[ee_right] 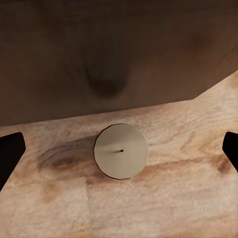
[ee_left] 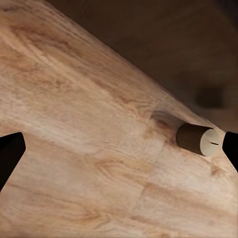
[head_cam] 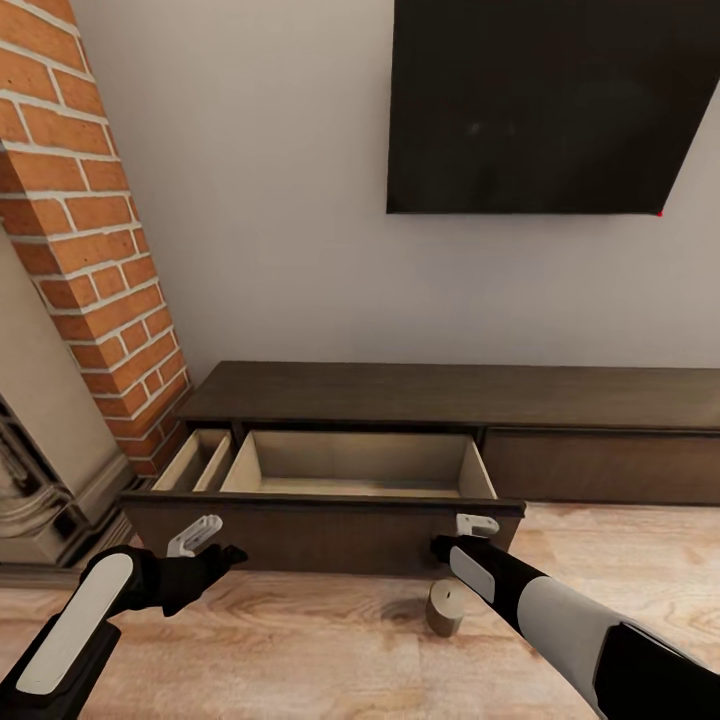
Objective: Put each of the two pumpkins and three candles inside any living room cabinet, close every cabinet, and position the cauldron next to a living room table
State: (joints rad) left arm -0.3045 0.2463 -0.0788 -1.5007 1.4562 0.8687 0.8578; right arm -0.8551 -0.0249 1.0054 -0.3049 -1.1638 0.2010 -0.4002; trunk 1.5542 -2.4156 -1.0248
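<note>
Hovering the released right claw (ee_right: pixel 119 148) over a candle (head_cam: pixel 445 608) standing on the floor (head_cam: pixel 300 640) just near of the cabinet (head_cam: pixel 330 530) with its drawer pulled out, left claw (ee_left: pixel 119 148) likewise released, seemingly readying to descend, clench and lift it in.

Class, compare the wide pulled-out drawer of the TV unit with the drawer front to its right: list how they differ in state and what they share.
The wide drawer is pulled out, baring its pale beige inside; the right drawer front sits flush and shut. The wide drawer's front stands forward over the wood floor, close behind a candle; the right one stays back under the unit's top. Both share the same dark brown wood.
</note>
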